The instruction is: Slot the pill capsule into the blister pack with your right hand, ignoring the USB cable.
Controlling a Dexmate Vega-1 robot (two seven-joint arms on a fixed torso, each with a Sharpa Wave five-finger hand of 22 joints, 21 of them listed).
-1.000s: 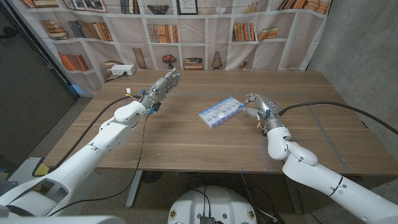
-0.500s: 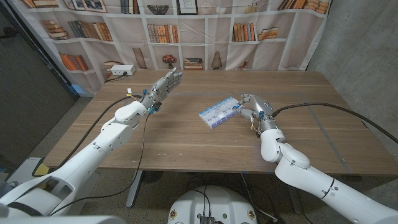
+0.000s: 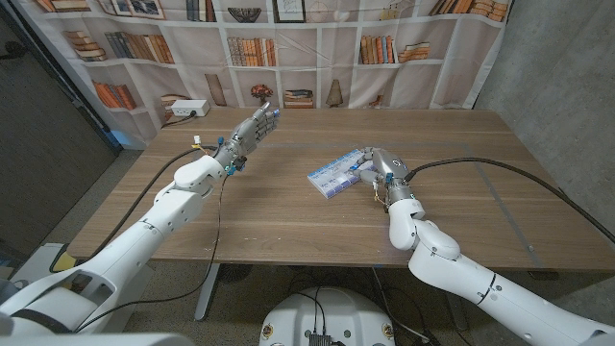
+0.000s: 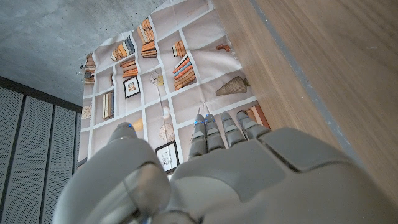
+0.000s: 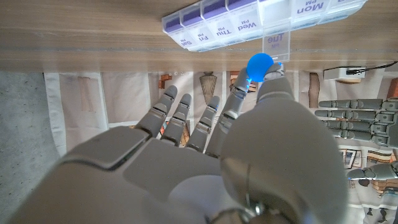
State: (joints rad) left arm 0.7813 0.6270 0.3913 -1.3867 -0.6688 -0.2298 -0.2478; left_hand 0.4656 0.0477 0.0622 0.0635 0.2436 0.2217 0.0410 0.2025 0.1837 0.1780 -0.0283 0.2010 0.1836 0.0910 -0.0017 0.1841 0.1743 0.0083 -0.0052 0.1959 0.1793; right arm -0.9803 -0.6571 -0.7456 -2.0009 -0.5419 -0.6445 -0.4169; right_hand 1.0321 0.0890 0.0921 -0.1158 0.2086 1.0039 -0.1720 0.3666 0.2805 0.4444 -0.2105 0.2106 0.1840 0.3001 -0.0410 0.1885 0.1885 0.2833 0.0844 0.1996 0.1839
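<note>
The right hand (image 5: pixel 205 155) pinches the blue pill capsule (image 5: pixel 259 64) between its thumb and a fingertip, the other fingers (image 5: pixel 171 109) spread loosely beside them, and the capsule hangs just short of the pill organiser (image 5: pixel 261 22) that stands in for the blister pack. In the right wrist view the capsule sits right in front of the flap marked Tue, which is tipped open toward the hand, while the lids marked Wed and Thu alongside it look closed; so the open compartment lies straight ahead of the pinch, along the line of the fingers. In the head view the organiser (image 3: pixel 336 173) lies at a slant on the worktop (image 3: pixel 288 221), its long axis running from the near left up toward the far right, and the right hand (image 3: pixel 375 165) meets it at the far-right end, close against its edge. The coming move, as I judge it, is a short push forward and down into that one open cell, with the neighbouring lids close enough to catch the capsule if it drifts along the row. The left hand (image 3: pixel 252 130) is held up well apart over the far left of the worktop, released, fingers extended and holding nothing, so the right is far the nearer. I cannot make out the USB cable.
</note>
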